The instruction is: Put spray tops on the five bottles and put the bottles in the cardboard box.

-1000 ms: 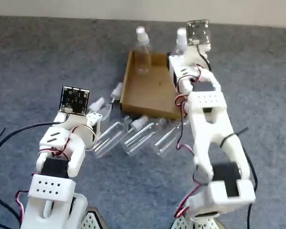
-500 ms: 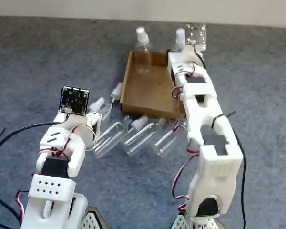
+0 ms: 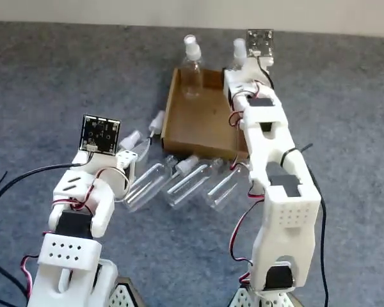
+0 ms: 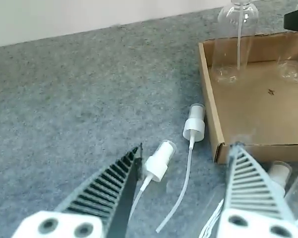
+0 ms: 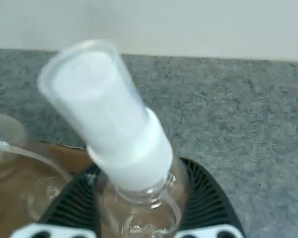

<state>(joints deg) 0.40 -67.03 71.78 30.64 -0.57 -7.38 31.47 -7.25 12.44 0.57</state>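
Stretching farther than a second ago, the right arm is now holding its load at the far right corner of the cardboard box (image 3: 170, 109). The right gripper (image 5: 139, 210) is clenching a bottle (image 5: 134, 203) that is wearing a white spray top (image 5: 107, 114). A second capped bottle (image 3: 192, 73) is standing inside the box at its far edge. Three bottles (image 3: 191, 182) are lying just in front of the box. The left gripper (image 4: 186, 149) is hanging spread apart over two loose spray tops (image 4: 193, 126) left of the box. Grey felt surface (image 3: 64, 77) is running back to a pale wall (image 3: 115, 9).
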